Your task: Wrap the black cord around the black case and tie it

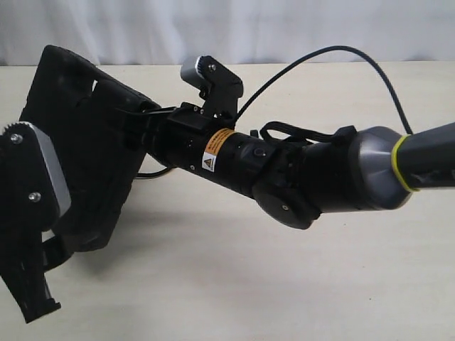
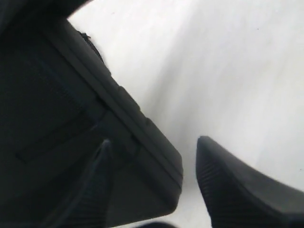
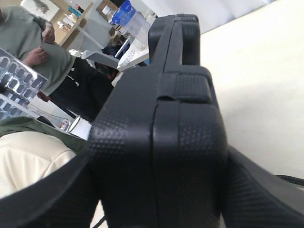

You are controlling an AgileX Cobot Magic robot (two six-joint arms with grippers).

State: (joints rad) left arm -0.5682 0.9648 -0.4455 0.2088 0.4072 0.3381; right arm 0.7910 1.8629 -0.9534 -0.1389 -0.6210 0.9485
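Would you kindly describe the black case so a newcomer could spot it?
Look at the left of the pale table. The black case stands tilted there, its edge in the right tool. It is flat, matte and rectangular, unlike the rounded arm.

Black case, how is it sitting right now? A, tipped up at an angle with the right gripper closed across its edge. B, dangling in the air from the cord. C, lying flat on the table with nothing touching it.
A: the right wrist view shows the black case edge-on, pinched in the right gripper, and the exterior view shows it tilted steeply above the table.
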